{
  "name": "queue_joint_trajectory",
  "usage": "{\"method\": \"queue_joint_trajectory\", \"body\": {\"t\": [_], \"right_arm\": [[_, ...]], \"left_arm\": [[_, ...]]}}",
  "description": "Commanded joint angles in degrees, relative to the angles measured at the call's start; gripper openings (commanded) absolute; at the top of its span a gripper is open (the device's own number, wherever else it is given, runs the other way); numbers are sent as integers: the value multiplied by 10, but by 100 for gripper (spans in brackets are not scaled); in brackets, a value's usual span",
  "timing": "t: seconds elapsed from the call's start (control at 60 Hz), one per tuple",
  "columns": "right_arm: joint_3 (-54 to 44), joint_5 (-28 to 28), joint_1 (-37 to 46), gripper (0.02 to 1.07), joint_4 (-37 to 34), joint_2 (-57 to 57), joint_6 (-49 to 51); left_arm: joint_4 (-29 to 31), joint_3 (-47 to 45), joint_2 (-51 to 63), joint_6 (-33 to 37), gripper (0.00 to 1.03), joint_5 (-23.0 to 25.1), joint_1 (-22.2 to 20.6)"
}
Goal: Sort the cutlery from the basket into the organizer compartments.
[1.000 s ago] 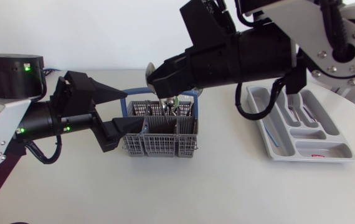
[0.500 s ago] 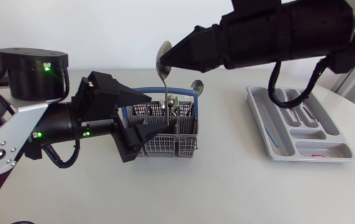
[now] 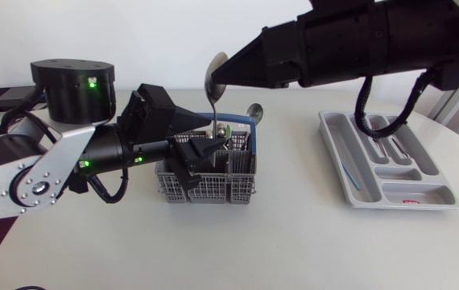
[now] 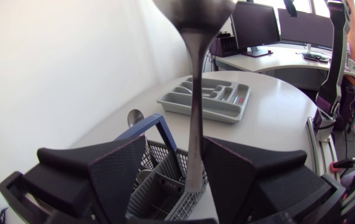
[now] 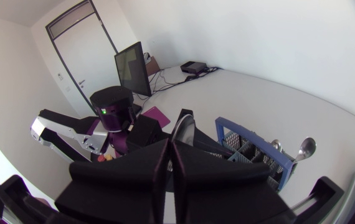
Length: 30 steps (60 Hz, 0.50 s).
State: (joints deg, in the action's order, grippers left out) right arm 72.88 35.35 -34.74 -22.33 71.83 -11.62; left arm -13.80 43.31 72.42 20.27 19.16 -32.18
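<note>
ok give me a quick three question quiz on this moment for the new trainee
1. True or false: the spoon lies in the organizer.
2. Which arm's gripper is shut on the spoon? A. left B. right C. neither
3. Fill in: the carrying handle of the basket is coloured ___.

Key
1. False: it hangs upright above the basket.
2. B: the right gripper grips it by the bowl, and the left gripper is open around its handle.
3. Blue.
</note>
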Motion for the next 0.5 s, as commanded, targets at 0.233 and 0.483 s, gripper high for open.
{"method": "queue_joint_trajectory", "body": {"t": [0.233,0.483], "right_arm": [[18,6,3,8,7,-4,-22],[16,-1,5,8,8,-2,-23]], "left_arm": [[-40,3,14,-29,20,-3,6],[-44,-13,5,-29,10,-3,12]]}}
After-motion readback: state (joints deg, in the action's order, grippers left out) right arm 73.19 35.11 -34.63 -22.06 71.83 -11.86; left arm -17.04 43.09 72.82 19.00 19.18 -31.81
